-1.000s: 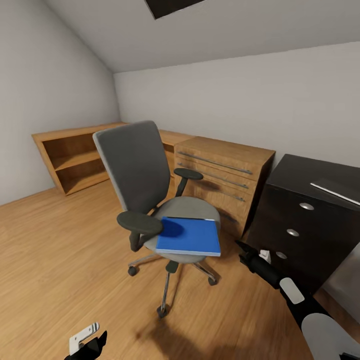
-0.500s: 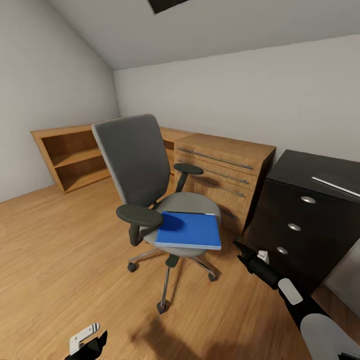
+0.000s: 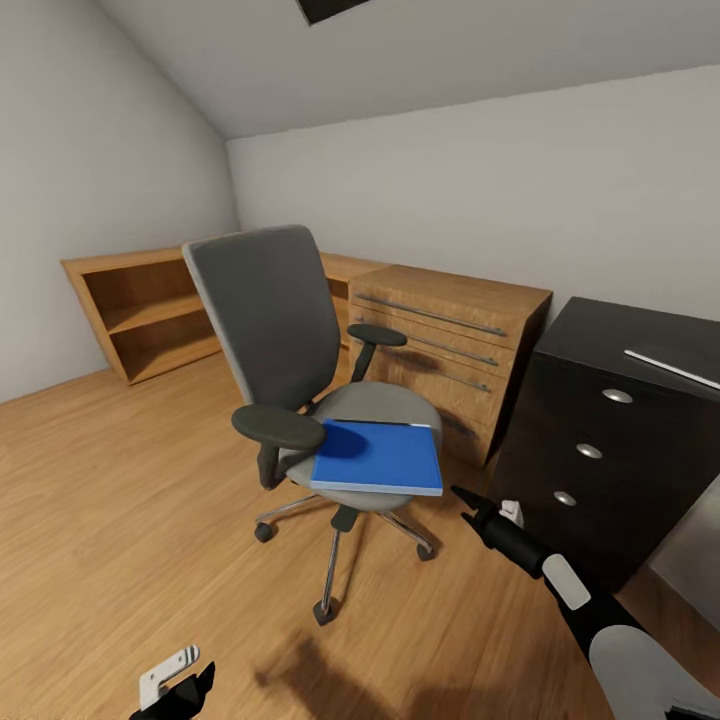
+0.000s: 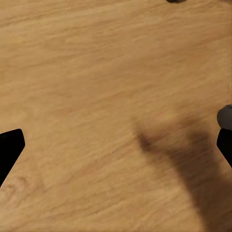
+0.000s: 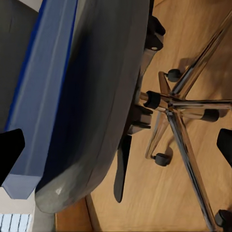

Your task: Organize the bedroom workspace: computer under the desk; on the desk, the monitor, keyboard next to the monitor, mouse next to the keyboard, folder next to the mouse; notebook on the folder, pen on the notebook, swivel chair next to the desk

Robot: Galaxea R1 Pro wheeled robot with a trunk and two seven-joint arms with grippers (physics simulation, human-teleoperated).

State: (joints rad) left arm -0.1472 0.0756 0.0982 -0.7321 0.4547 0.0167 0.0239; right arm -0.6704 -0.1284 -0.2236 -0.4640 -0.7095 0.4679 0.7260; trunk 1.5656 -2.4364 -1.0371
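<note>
The grey swivel chair (image 3: 275,330) stands mid-room on the wooden floor. The bright blue folder (image 3: 378,457) lies flat on its seat, overhanging the front edge. My right gripper (image 3: 482,510) hovers open just right of the folder's corner, slightly below seat height. In the right wrist view the folder's edge (image 5: 41,92) and the seat's underside (image 5: 101,92) are close ahead, between the open right gripper (image 5: 116,150) fingertips. The black drawer cabinet (image 3: 610,345) with three silver knobs is at the right. My left gripper (image 3: 175,688) hangs low, open over bare floor (image 4: 116,96).
A light wooden drawer unit (image 3: 450,345) stands behind the chair against the wall, and an open wooden shelf (image 3: 140,305) runs along the left wall. The chair's chrome star base (image 5: 181,113) spreads over the floor. A thin pale strip (image 3: 672,368) lies on the black cabinet's top.
My right gripper has advanced toward the chair and the folder's near corner. The view shifted slightly at first. The chair, the folder and the left gripper stay as they were.
</note>
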